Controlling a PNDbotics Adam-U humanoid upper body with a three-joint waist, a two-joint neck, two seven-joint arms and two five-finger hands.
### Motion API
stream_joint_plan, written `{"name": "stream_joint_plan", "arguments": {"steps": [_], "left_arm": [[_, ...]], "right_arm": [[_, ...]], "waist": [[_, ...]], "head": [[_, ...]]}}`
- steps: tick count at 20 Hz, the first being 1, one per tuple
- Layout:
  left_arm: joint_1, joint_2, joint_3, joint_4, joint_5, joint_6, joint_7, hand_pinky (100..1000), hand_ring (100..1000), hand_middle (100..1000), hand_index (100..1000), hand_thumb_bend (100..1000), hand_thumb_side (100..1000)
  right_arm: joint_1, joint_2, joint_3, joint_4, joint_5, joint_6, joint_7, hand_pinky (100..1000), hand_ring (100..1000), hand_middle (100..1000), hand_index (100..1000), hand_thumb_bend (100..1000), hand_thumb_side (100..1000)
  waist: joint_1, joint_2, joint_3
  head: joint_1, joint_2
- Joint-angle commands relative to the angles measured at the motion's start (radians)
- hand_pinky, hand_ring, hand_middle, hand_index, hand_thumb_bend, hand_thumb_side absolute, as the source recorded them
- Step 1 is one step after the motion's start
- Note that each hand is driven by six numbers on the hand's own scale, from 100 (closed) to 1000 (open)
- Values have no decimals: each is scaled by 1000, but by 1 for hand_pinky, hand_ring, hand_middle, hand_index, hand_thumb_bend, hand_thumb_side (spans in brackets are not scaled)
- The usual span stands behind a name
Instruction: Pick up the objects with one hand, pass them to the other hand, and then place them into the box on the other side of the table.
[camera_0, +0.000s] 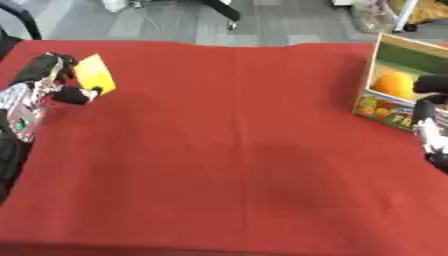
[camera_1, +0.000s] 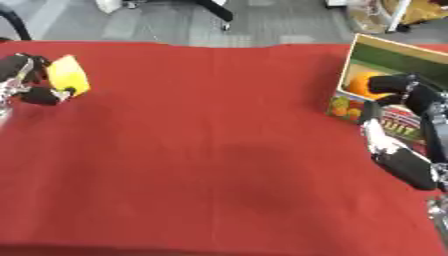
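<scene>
A yellow object (camera_0: 94, 74) is held at the far left of the red table (camera_0: 227, 150), pinched between the fingers and thumb of my left hand (camera_0: 54, 80). At the right edge stands a cardboard fruit box (camera_0: 404, 80) with an orange (camera_0: 394, 84) inside it. My right hand (camera_1: 404, 127) hovers just in front of that box, fingers relaxed and holding nothing, best seen in the right eye view.
Beyond the table's far edge lies grey floor with chair legs (camera_0: 223, 12). A yellowish bag (camera_1: 411, 10) sits at the top right, off the table.
</scene>
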Motion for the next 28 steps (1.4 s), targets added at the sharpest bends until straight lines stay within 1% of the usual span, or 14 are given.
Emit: {"name": "stream_joint_plan", "arguments": {"steps": [1, 3, 5, 7, 9, 10, 14, 17, 19, 20, 22, 25, 28], "left_arm": [[13, 59, -29, -164, 155, -23, -18, 625, 540, 518, 676, 277, 396], [31, 69, -42, -226, 229, -13, -32, 625, 540, 518, 676, 277, 396], [37, 74, -48, -253, 258, 2, -39, 625, 540, 518, 676, 277, 396], [31, 54, -72, -284, 281, -6, -55, 609, 529, 507, 668, 277, 429], [41, 13, -117, -331, 311, -32, -83, 608, 529, 507, 668, 279, 433], [48, -5, -142, -356, 326, -47, -98, 606, 528, 506, 668, 282, 441], [83, -36, -236, -456, 388, -103, -160, 601, 526, 503, 665, 287, 453], [95, -35, -309, -525, 434, -95, -206, 604, 530, 507, 669, 294, 458], [89, -32, -357, -559, 463, -82, -235, 608, 535, 511, 673, 296, 458], [83, -31, -380, -572, 478, -74, -250, 609, 537, 513, 674, 296, 459], [69, -28, -419, -590, 507, -58, -279, 614, 542, 517, 678, 298, 459], [45, -26, -451, -603, 554, -30, -326, 615, 546, 518, 678, 293, 451], [21, -28, -461, -614, 600, -7, -372, 617, 548, 519, 679, 288, 447]], "right_arm": [[-30, -39, 9, -22, 6, -20, 11, 642, 715, 666, 773, 189, 471], [-39, -44, 15, -22, 10, -28, 16, 642, 715, 666, 773, 189, 471], [-41, -45, 16, -22, 11, -31, 18, 642, 715, 666, 773, 189, 471], [-64, -65, 39, -22, 24, -45, 33, 649, 707, 660, 796, 228, 467], [-109, -79, 82, -22, 34, -72, 60, 650, 706, 659, 798, 234, 464], [-133, -85, 105, -22, 37, -88, 74, 651, 702, 653, 806, 262, 451], [-208, -99, 173, -22, 43, -149, 135, 646, 682, 618, 825, 316, 450], [-239, -102, 200, -22, 33, -195, 180, 636, 666, 603, 836, 353, 458], [-259, -103, 214, -22, 26, -223, 210, 627, 652, 589, 848, 421, 461], [-269, -103, 220, -22, 25, -234, 224, 623, 646, 584, 855, 468, 445], [-288, -103, 230, -22, 28, -254, 253, 616, 636, 573, 866, 535, 426], [-312, -101, 248, -22, 37, -276, 296, 611, 625, 562, 883, 637, 436], [-330, -98, 264, -22, 49, -292, 330, 606, 618, 553, 892, 712, 467]], "waist": [[-8, -5, 3], [-7, -6, 3], [-7, -6, 3], [-9, -17, 6], [-8, -20, 8], [-8, -20, 9], [-7, -21, 11], [-6, -22, 11], [-6, -23, 12], [-6, -23, 13], [-5, -25, 15], [-5, -26, 18], [-4, -26, 20]], "head": [[-9, -5], [-11, -3], [-12, -3], [-20, 3], [-27, 4], [-29, 4], [-32, 4], [-34, 4], [-34, 6], [-35, 6], [-36, 7], [-38, 9], [-38, 11]]}}
